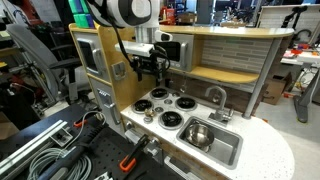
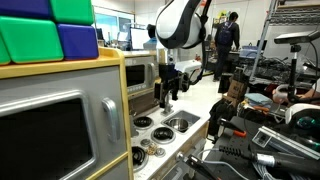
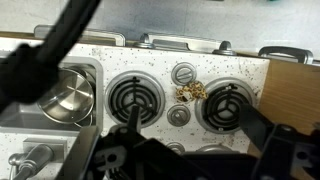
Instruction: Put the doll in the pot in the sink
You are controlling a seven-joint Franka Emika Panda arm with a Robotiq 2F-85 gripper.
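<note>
**Above the toy stove: claw spread and empty, doll lying between the burners**

Over the back of the stove, in an exterior view, the claw [image 1: 150, 72] hangs with its fingers pointing down and apart, with nothing between them. Below it are the round burners [image 1: 170, 119], set into a pale speckled surface [image 1: 265, 150]. The pot [image 1: 197, 133] stands inside the sink [image 1: 232, 150], upright and shiny. The curved faucet [image 1: 215, 97] rises just behind the basin. The doll is small but can be made out between the burners from this side.

From the oven side, in an exterior view, the claw [image 2: 167, 92] again hovers clear above the burners [image 2: 143, 122], touching nothing. I can see the doll between the burners from here too.

The wrist view shows the doll [image 3: 190, 91] plainly (a small tan scrap of a thing). It lies on the speckled surface between two burners, just beside a round knob [image 3: 184, 72]. It is outside the sink and well apart from the pot [image 3: 65, 95], which sits in the basin at the left. The dark fingers [image 3: 262, 140] reach in from the bottom edge, spread wide, and grip nothing.
</note>
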